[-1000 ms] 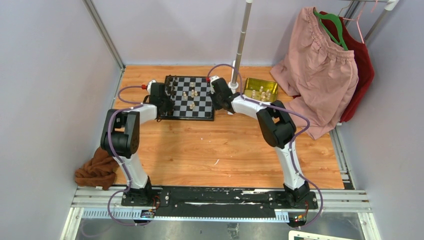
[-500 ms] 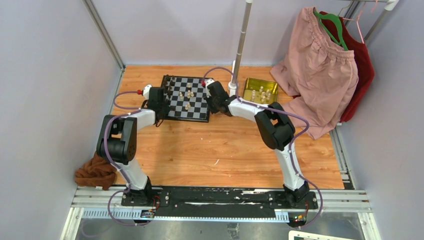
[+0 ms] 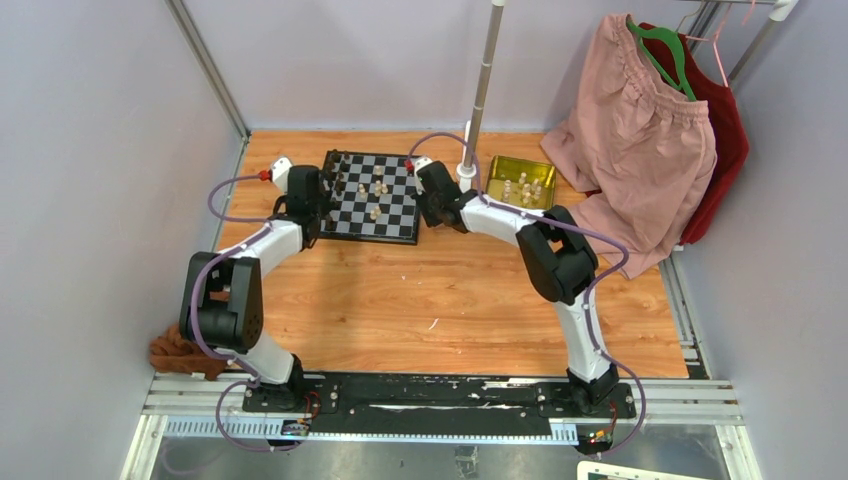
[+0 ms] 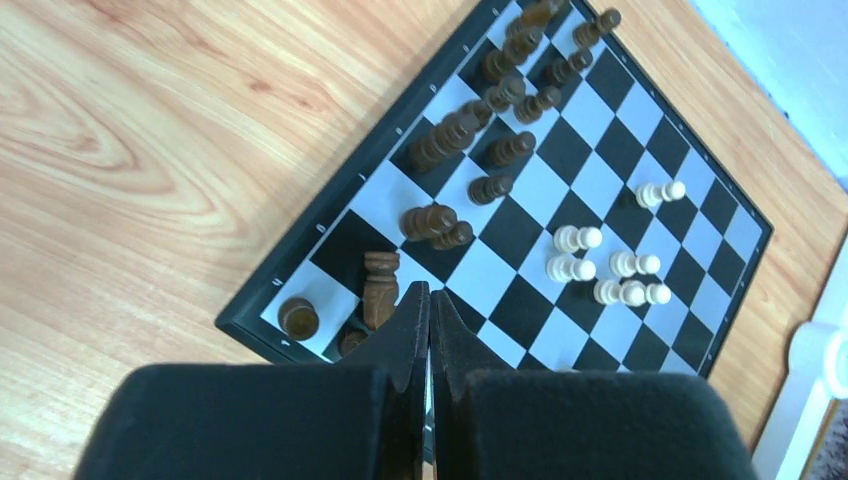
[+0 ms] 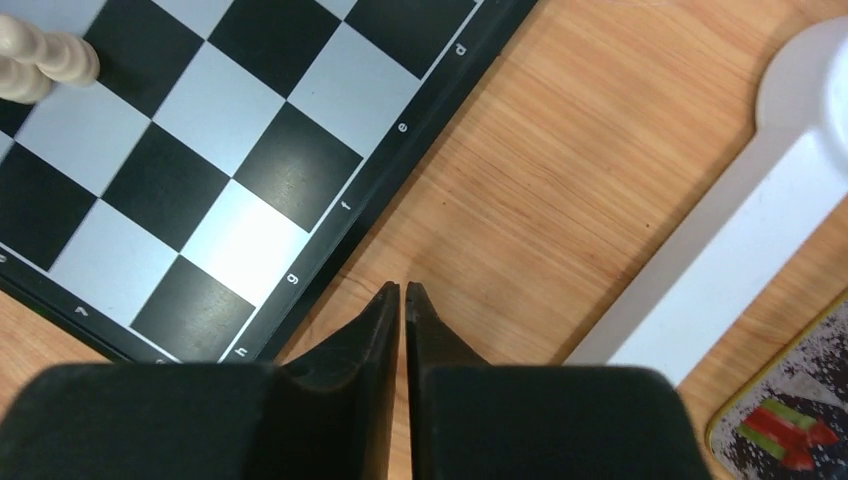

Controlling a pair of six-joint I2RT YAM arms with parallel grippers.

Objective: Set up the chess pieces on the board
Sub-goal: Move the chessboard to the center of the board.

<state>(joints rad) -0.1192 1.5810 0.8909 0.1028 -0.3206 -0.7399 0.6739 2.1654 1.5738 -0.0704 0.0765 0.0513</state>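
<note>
The board (image 3: 370, 238) lies at the back of the wooden table. Dark brown chess pieces (image 4: 470, 125) crowd its left side, and one taller dark piece (image 4: 380, 290) stands just ahead of my left fingertips. Several cream chess pieces (image 4: 600, 265) stand loosely near the board's middle. My left gripper (image 4: 430, 290) hovers over the board's near-left corner, shut and holding nothing. My right gripper (image 5: 402, 288) hangs over bare wood just off the board's right rim (image 5: 345, 205). Its jaws are only a hairline apart, with nothing between them. Two cream pieces show at the right wrist view's top left.
A gold tin (image 3: 520, 180) holding more cream pieces sits right of the board. A metal pole (image 3: 482, 90) on a white base (image 5: 760, 200) stands between the tin and the board. Pink and red clothes (image 3: 640, 140) hang at the back right. A brown cloth (image 3: 185, 350) lies at the near left.
My left arm has swung left, taking its gripper from over the board to its left edge. The board sits slightly further left. The right gripper has shifted a little.
</note>
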